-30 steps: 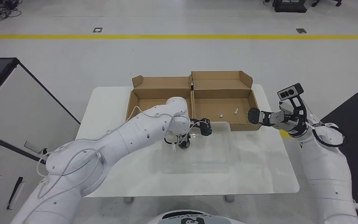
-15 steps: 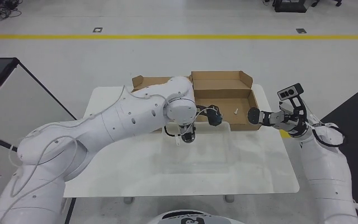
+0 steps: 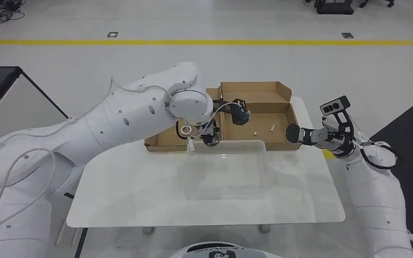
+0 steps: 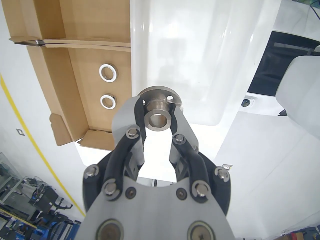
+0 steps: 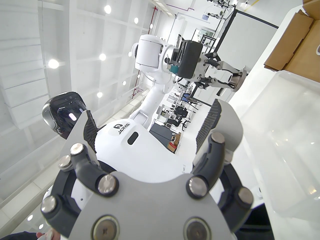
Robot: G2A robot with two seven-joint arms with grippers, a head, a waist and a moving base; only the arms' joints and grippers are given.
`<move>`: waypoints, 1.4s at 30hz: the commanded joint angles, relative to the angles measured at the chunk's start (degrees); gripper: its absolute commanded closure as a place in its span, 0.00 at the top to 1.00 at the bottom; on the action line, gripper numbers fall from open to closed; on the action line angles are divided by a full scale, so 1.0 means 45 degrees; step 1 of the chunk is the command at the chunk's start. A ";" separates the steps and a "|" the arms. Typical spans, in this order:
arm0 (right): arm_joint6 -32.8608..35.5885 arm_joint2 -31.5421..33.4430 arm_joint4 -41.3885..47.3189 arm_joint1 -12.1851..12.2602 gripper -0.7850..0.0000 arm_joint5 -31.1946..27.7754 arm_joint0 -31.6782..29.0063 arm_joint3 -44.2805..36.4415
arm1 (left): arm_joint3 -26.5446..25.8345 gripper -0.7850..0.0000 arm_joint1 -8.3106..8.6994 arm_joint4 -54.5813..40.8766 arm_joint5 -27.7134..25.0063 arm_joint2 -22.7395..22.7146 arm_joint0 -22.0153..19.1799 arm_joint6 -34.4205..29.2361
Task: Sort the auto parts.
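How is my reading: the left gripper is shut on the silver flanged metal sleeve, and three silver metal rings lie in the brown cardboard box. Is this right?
Not quite. The left wrist view shows two silver metal rings, not three, lying in the brown cardboard box. The rest holds: the left gripper is shut on the silver flanged metal sleeve.

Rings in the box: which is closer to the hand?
The ring nearer the box's outer end; the other ring lies by the seam with the second box.
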 commanded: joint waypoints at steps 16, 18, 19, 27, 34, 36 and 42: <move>0.0000 0.0000 0.0000 0.0000 1.00 0.0000 0.0000 0.0000 | -0.0283 0.00 0.2627 -0.1252 -0.3045 -0.4658 0.3143 0.4826; 0.0000 0.0000 0.0000 0.0000 1.00 0.0000 0.0000 0.0000 | -0.0457 0.00 0.2926 -0.1305 -0.3747 -0.5255 0.3750 0.5352; 0.0000 0.0000 0.0000 0.0000 1.00 0.0000 0.0000 0.0000 | -0.0558 0.00 0.3057 -0.1411 -0.4070 -0.5551 0.4055 0.5679; 0.0000 0.0000 0.0000 0.0000 1.00 0.0000 0.0000 0.0000 | -0.0902 0.00 0.3866 -0.2039 -0.6330 -0.7694 0.6074 0.7668; 0.0000 0.0000 0.0000 0.0000 1.00 0.0000 0.0000 0.0000 | -0.1271 0.00 0.4274 -0.2624 -0.7442 -0.9050 0.7323 0.8898; 0.0000 0.0000 0.0000 0.0000 1.00 0.0000 0.0000 0.0000 | -0.1593 0.00 0.4363 -0.2812 -0.7442 -0.9408 0.7647 0.9233; 0.0000 0.0000 0.0000 0.0000 1.00 0.0000 0.0000 0.0000 | -0.2946 0.00 0.4516 -0.3395 -0.7442 -1.0580 0.8714 1.0547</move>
